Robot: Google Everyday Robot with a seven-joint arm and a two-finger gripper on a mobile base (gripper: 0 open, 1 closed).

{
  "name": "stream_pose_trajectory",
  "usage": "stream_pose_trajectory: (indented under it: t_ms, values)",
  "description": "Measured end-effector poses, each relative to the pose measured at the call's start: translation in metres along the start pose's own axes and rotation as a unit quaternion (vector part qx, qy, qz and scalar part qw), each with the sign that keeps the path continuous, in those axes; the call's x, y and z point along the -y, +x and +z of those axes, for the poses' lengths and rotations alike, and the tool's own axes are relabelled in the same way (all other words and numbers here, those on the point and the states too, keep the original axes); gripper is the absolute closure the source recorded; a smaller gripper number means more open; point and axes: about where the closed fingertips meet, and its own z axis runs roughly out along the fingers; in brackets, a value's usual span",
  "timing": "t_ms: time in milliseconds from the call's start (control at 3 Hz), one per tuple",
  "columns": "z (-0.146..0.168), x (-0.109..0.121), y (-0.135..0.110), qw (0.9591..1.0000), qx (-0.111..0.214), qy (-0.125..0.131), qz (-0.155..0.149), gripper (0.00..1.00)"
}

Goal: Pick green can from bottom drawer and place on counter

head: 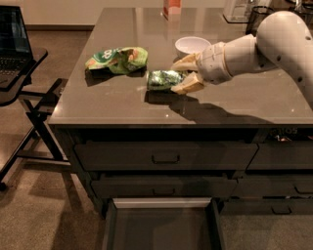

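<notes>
The green can (164, 79) lies on its side between my gripper's tan fingers (188, 85), just left of the counter's middle. My gripper (182, 74) is shut on its right end and reaches in from the right on a white arm. The can hangs very low over the counter (122, 105), its shadow directly under it; I cannot tell whether it touches. The bottom drawer (161, 229) stands pulled open at the foot of the cabinet, its dark floor bare.
A crumpled green chip bag (117, 59) lies left of the can. A white bowl (192, 45) sits just behind my gripper. At the back stand an orange object (172, 6) and a black mesh holder (259, 14). A stand with a laptop (12, 39) is at the left.
</notes>
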Motion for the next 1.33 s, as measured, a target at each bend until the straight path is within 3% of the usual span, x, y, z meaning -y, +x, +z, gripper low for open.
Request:
stream_pose_trajectory:
  t_ms: [333, 667, 1333]
  values:
    - [0.0068, -0.0059, 0.0054, 0.9999, -0.003, -0.009, 0.005, 1.0]
    - [0.0068, -0.0059, 0.0054, 0.9999, -0.003, -0.009, 0.005, 0.84]
    - [0.0069, -0.0059, 0.0054, 0.9999, -0.003, -0.009, 0.005, 0.37]
